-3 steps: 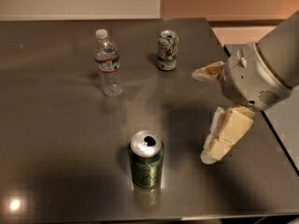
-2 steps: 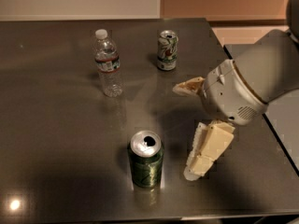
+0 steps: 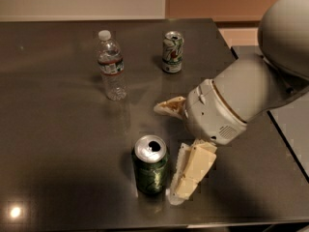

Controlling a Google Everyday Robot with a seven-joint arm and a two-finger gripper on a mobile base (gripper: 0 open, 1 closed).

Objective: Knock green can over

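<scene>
One bottle [image 3: 110,66], one white can [image 3: 173,51], one green can [image 3: 150,166], one claw [image 3: 169,152] just beside it.

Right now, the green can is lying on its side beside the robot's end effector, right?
No. The camera view shows the green can standing upright, not on its side; it is beside the open end effector.

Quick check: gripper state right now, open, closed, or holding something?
Gripper: jaws open, holding nothing, low over the table just right of the upright green can.
</scene>
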